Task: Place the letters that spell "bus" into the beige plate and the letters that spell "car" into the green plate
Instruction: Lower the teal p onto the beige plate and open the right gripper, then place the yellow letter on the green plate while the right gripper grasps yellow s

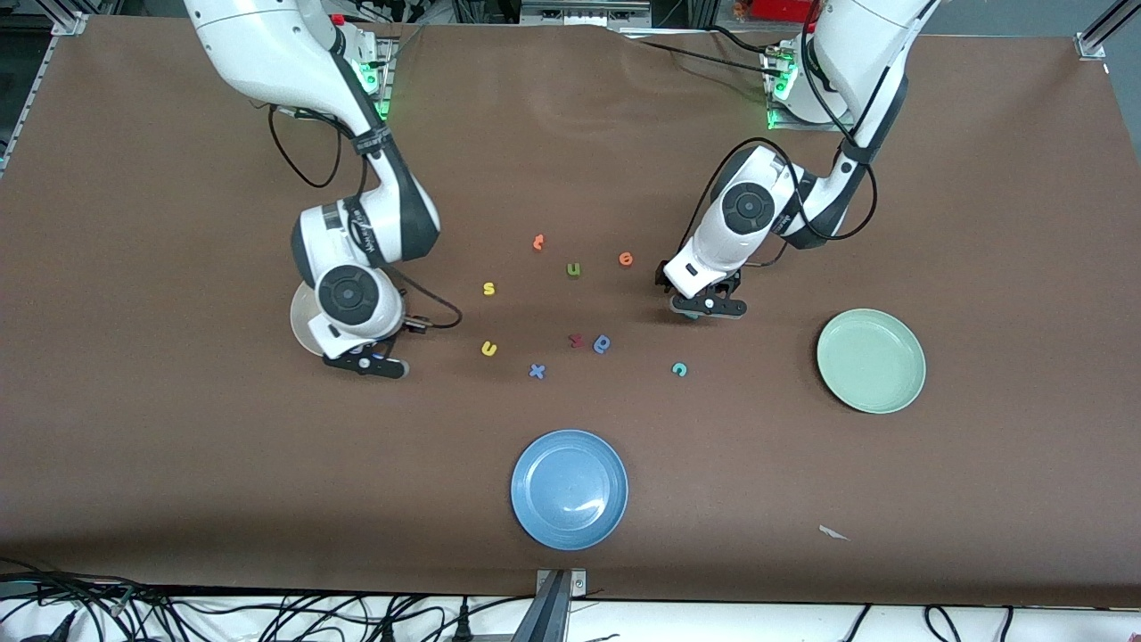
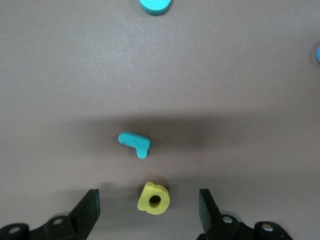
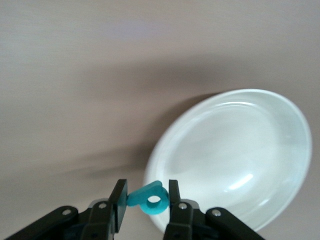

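We are gripping the "b" (image 3: 151, 199) in our right jaws beside the beige plate (image 3: 280, 120); our left jaws are standing open around the "a" (image 2: 154, 198).

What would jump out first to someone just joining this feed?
The right end effector pinches the teal "b" at the beige plate's rim. The left end effector hangs open over the yellow "a", with the teal "r" beside it. More foam letters lie scattered mid-table, between the green plate and the beige plate.
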You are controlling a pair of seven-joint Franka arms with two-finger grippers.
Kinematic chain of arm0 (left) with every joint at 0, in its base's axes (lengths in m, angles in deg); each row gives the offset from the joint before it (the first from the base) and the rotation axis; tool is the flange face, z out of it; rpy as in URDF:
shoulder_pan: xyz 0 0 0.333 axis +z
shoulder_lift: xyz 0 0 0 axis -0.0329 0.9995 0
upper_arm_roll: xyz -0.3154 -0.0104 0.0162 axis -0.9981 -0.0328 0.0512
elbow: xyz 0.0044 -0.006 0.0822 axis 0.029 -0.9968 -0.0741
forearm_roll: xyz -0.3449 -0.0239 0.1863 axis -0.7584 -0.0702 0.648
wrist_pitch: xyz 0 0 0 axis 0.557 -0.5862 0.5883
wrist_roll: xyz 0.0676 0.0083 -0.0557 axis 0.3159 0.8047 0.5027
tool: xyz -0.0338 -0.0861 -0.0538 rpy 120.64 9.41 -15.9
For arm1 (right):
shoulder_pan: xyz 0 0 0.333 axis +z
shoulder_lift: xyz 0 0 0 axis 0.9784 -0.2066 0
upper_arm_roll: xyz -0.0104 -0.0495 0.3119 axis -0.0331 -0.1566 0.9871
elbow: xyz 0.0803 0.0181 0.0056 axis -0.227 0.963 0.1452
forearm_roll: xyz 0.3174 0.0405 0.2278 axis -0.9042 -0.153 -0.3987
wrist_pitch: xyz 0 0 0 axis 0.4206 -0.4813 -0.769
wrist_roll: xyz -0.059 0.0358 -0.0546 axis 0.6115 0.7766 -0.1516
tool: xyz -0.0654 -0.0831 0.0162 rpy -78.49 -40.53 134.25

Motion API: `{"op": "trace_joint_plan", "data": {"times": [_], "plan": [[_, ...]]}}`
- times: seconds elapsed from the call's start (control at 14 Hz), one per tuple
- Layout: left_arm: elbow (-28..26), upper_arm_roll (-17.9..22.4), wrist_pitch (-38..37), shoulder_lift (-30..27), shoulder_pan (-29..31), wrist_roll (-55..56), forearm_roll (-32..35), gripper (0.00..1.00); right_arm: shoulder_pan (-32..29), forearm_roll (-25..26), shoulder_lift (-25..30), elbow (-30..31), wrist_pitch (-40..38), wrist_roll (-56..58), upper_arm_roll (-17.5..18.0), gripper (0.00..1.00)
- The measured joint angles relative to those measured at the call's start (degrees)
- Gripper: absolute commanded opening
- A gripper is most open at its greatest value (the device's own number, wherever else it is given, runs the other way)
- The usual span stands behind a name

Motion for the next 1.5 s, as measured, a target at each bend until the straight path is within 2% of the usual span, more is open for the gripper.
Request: {"op": "trace_joint_plan", "data": {"times": [0.07,0.14,0.21,0.57,0.86,1.0,1.07,1.15,1.29,1.5], "plan": [[0.0,0.0,-0.2,0.1,-0.3,0.0,0.0,0.8,0.0,0.0,0.0,1.5,0.0,0.1,-0.9,0.23],[0.0,0.0,-0.2,0.3,-0.6,0.0,0.0,0.79,0.0,0.0,0.0,2.9,0.0,0.1,-1.7,0.88],[0.0,0.0,-0.2,0.7,-0.7,0.0,0.1,0.77,0.0,0.0,0.0,4.0,0.0,0.1,-2.3,1.0],[0.7,0.2,-0.2,1.6,-0.8,0.1,0.9,0.61,0.5,-0.3,1.9,3.5,-0.6,-1.4,-1.5,1.0],[1.0,0.3,-0.5,1.9,-0.8,0.9,2.7,0.46,1.8,-0.6,3.6,0.6,0.7,-14.7,5.8,0.99],[1.3,0.3,-1.7,1.9,-0.8,2.4,4.5,0.42,3.9,-0.7,2.9,1.0,4.1,-21.2,8.6,0.86],[1.4,0.3,-2.1,1.9,-0.9,3.1,5.1,0.4,4.7,-0.7,2.1,1.4,6.6,-23.0,9.6,0.83],[1.5,0.3,-2.4,1.9,-0.9,3.3,5.4,0.38,4.9,-0.7,1.2,2.0,9.1,-23.9,10.7,0.71],[1.6,0.3,-2.8,1.9,-1.0,3.5,5.4,0.34,5.0,-0.7,-0.3,2.8,12.1,-24.2,12.0,0.67],[1.8,0.2,-3.2,1.9,-1.0,4.1,5.4,0.23,5.0,-0.7,-1.6,3.5,14.6,-24.2,12.5,0.67]]}}
